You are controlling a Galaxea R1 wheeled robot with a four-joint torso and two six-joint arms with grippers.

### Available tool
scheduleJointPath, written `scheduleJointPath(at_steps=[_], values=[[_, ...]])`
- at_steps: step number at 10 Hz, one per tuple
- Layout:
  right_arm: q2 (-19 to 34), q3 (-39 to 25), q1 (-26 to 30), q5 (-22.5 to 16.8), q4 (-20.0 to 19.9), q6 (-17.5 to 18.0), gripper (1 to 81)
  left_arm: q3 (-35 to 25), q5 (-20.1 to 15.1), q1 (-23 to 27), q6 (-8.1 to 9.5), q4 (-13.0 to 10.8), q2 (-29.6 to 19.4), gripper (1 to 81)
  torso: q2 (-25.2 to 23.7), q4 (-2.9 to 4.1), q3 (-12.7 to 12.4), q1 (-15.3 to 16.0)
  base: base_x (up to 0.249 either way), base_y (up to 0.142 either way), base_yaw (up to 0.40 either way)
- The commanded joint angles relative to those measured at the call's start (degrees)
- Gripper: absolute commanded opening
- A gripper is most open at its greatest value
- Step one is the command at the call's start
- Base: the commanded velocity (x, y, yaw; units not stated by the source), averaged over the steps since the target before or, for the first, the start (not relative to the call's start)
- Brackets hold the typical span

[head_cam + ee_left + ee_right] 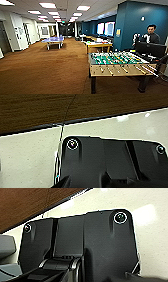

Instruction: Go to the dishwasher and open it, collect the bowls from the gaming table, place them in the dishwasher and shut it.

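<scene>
brown carpet (45,67) covers a wide open hall, and the robot seems to be driving through it. i judge the step in hand to be travel: either toward the dishwasher or toward the gaming table, i cannot tell which.

the gaming table with yellow edging (98,45) stands further back, behind the foosball table (120,63) which is near on the right. a small green thing sits at its left end, maybe a bowl, but it is too small to be sure. the dishwasher is not among what i can make out.

to do this step well, i would keep the base on the free carpet left of the foosball table, well apart from its rods that stick out to the front, and go slowly near the person (151,35) who stands behind a dark monitor (150,48).

counted: one foosball table, one yellow-edged table, one blue table-tennis table (53,40) far at the back, one person.

both wrist views look down on a pale floor meeting the carpet. whether the left gripper or the right gripper is spread or pressed together, i cannot tell.
</scene>
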State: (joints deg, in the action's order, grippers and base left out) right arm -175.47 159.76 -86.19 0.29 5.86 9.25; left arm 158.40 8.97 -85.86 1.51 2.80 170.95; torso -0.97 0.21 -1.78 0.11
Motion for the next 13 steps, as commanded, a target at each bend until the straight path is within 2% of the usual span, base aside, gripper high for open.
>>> scheduleJointPath(at_steps=[1,7,13], values=[[-0.2,-0.2,4.7,-2.5,0.3,-0.2,81.1,0.3,-1.8,4.6,-0.02,-0.1,-0.4,81.1,0.0,0.00,0.0,0.0,0.116,0.000,0.000],[-0.3,-0.2,4.4,-2.5,0.4,-0.2,81.1,0.3,-1.8,4.6,0.07,-0.1,-0.5,81.1,0.1,0.00,0.0,0.1,0.146,0.000,0.000],[-0.3,-0.2,4.5,-2.5,0.4,-0.3,81.1,0.3,-1.8,4.6,0.07,-0.1,-0.5,81.1,0.1,0.00,0.0,0.1,0.177,0.073,0.000]])
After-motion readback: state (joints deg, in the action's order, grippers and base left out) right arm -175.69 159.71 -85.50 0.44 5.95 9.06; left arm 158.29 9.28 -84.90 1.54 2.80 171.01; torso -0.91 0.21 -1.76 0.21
